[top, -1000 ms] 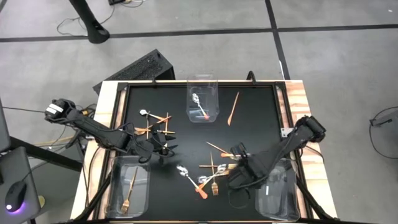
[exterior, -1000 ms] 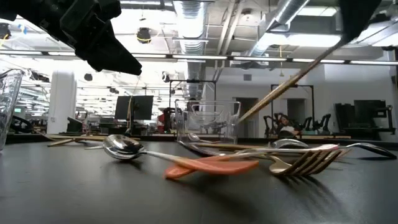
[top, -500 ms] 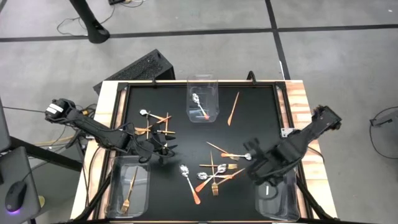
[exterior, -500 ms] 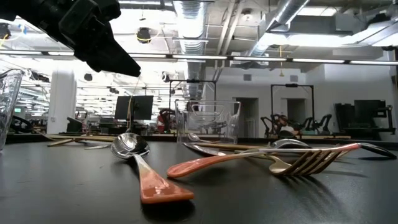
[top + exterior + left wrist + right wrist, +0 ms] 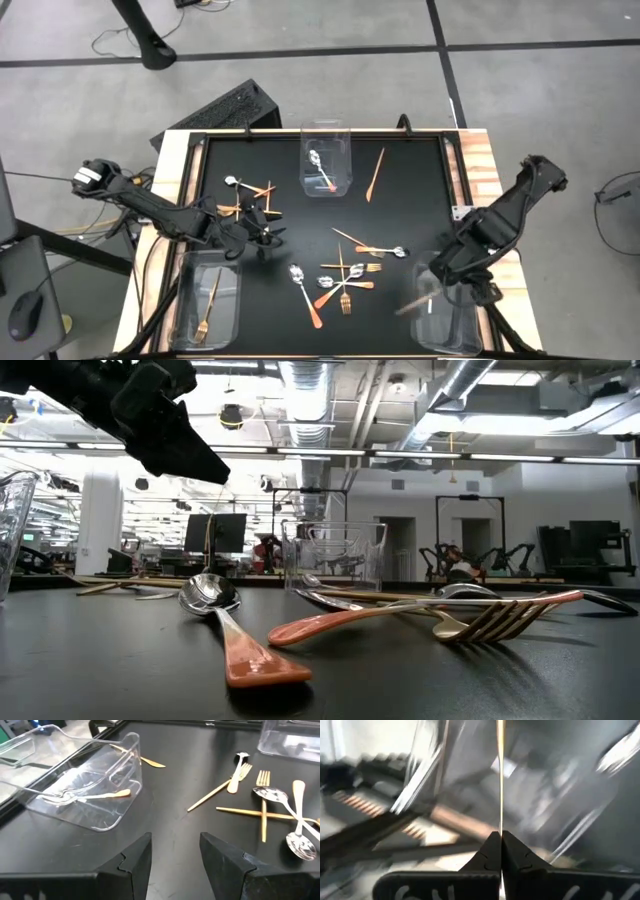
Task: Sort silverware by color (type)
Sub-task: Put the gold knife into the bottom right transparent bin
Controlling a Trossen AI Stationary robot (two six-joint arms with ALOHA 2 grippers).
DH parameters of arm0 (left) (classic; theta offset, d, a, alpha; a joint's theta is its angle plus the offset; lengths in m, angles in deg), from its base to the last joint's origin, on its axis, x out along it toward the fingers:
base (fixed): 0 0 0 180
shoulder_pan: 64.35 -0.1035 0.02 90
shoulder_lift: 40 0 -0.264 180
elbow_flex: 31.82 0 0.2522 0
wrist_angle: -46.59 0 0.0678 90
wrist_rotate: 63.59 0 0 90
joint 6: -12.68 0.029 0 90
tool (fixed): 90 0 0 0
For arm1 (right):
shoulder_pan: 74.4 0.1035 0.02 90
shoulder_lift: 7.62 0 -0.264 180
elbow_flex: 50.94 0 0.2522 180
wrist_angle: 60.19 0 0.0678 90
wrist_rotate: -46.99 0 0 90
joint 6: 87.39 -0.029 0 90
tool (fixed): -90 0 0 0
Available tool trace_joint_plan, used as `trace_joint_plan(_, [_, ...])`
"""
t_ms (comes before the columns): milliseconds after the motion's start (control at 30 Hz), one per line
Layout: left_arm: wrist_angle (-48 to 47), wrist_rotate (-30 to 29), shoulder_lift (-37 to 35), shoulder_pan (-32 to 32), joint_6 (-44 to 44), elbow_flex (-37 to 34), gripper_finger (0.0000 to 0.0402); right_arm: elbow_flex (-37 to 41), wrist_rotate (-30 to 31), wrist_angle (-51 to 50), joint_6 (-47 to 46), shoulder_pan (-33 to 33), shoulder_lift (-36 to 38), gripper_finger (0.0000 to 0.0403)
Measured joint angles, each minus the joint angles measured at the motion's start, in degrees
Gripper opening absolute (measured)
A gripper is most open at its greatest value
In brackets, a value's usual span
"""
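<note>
My right gripper (image 5: 436, 288) hovers over the clear bin at the table's near right (image 5: 470, 325), shut on a thin copper-gold stick (image 5: 411, 303). My left gripper (image 5: 268, 238) is open and holds nothing, between the far-left cluster of gold utensils (image 5: 250, 193) and the centre pile of forks and orange-handled spoons (image 5: 343, 280). A fork (image 5: 209, 300) lies in the near-left bin and a spoon (image 5: 321, 168) in the far bin. One gold knife (image 5: 375, 172) lies flat near the far bin. In the low view, spoons (image 5: 235, 635) and a fork (image 5: 500, 618) lie flat. My right gripper pinches the thin stick (image 5: 500, 795) between its two shut fingers (image 5: 512, 852). The stick runs on straight ahead of the fingertips. It is lifted clear of the table, above the near-right bin, slanting out toward the table's near left.
Three clear bins stand on the black mat: far middle (image 5: 327, 140), near left (image 5: 190, 320) and near right. A wooden rim (image 5: 478, 160) frames the mat. A dark box (image 5: 225, 108) sits beyond the far-left corner.
My right gripper has risen from the centre pile with the stick and swung toward the table's right near corner, over the near-right bin. In the pile, an orange-handled spoon has turned about so that its handle points toward the near edge.
</note>
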Motion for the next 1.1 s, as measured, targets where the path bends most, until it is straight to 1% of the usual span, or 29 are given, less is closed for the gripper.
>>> trace_joint_plan(67, [0.02, -0.06, 0.00, -0.76, -0.02, 0.00, 0.0155, 3.72, -5.46, 0.01, -1.58, 1.02, 1.01, 0.0012])
trace_joint_plan(167, [0.21, 0.81, 0.00, -2.36, 0.04, 0.00, 0.0155, 7.43, -10.30, -0.04, -2.64, 2.25, 1.88, 0.0011])
trace_joint_plan(333, [1.69, 3.03, 0.00, -4.55, 0.04, 0.00, 0.0155, 10.46, -10.99, 0.02, -2.25, 2.43, 2.53, 0.0011])
trace_joint_plan(500, [2.56, 4.20, 0.00, -5.19, 0.57, 0.00, 0.0155, 14.10, -11.92, 0.27, 2.17, 1.56, 0.85, 0.0010])
trace_joint_plan(633, [2.55, 4.24, 0.00, -5.18, 0.63, 0.00, 0.0155, 16.69, -12.02, 0.87, 8.12, 0.75, -2.36, 0.0011])
trace_joint_plan(733, [2.53, 4.24, 0.00, -5.18, 0.70, 0.00, 0.0155, 16.97, -11.41, 0.79, 12.54, -0.28, -6.10, 0.0014])
trace_joint_plan(933, [2.70, 3.96, 0.00, -5.22, 0.72, 0.00, 0.0155, 16.95, -7.90, 0.93, 13.00, -3.23, -11.21, 0.0043])
trace_joint_plan(1100, [2.71, 3.96, 0.00, -5.22, 0.77, 0.00, 0.0155, 16.95, -2.60, 0.62, 11.97, -5.71, -11.93, 0.0072])
